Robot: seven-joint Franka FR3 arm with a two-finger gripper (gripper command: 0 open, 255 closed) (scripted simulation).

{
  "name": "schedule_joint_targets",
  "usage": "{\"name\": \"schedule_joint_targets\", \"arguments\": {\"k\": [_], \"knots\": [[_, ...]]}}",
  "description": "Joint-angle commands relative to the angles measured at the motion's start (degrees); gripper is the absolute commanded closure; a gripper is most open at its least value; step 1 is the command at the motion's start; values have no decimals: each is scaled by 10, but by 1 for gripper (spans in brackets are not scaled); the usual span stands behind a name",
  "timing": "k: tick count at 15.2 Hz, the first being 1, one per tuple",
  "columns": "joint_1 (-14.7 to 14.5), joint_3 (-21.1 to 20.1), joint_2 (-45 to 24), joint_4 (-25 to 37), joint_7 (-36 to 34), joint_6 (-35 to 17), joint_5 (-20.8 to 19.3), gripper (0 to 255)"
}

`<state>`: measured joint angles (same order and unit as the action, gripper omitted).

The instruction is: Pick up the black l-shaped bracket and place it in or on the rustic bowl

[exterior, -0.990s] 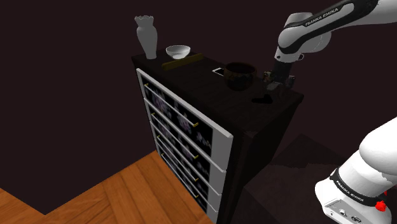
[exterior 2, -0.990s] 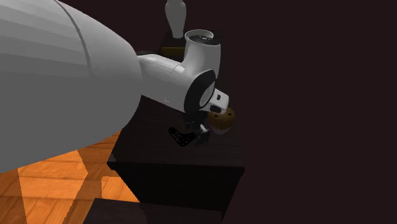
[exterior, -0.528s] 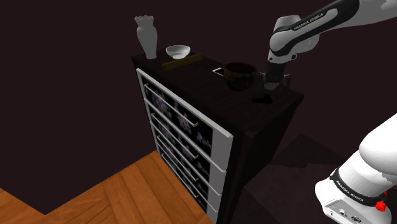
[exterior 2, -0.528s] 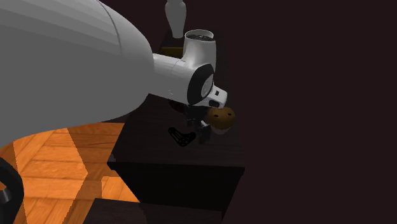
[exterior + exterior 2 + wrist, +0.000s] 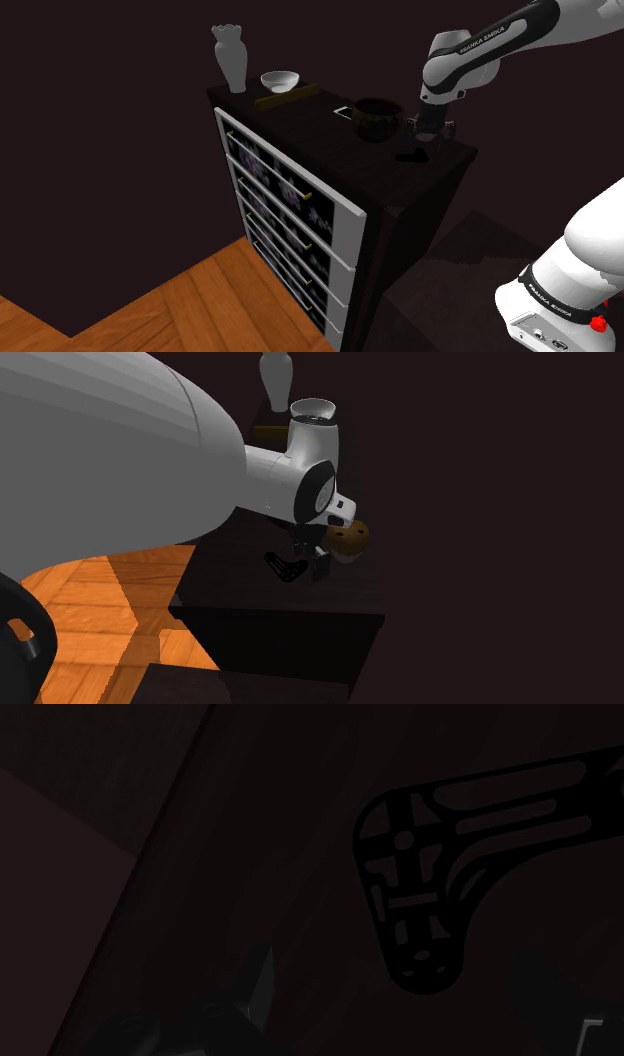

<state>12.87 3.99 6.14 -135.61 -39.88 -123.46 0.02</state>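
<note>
- On the shoulder view's left, a white vase, a white bowl and a wooden strip stand along the far edge of a dark dresser with pale drawer fronts.
- Further right on the same top sits the brown bowl, round and upright. It is near the bracket but apart from it.
- The black bracket lies flat on the dresser top, just to the right of the brown bowl and close to the top's near corner.
- The gripper hangs straight down, right above the bracket and a touch to its right.
- In the second exterior view, the bracket lies just left of the gripper, with the brown bowl close on the gripper's other side.
- In the wrist view, the bracket has one leg pointing down into the gap between the two fingers. The fingers stand spread and hold nothing, and neither of them touches the bracket.
- The arm carries the words "FRANKA EMIKA" in light letters on a dark band along its white link near the wrist.
- On the far right, the white stand bears the same name on a dark band.
</note>
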Motion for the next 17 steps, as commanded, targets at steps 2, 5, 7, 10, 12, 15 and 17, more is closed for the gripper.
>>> {"name": "schedule_joint_targets", "arguments": {"k": [2, 5, 7, 10, 12, 15, 17], "knots": [[0, 0, 0, 0, 0, 0, 0, 0], [0, 0, -1, 0, 0, 0, 0, 255], [0, 1, 1, 0, 1, 1, 0, 255], [-1, -1, 0, 0, -1, -1, 0, 255], [0, 0, 0, 0, 0, 0, 0, 255], [0, -1, 13, 11, -1, 24, -1, 255], [0, -1, 21, 19, -1, 40, -1, 255]]}}
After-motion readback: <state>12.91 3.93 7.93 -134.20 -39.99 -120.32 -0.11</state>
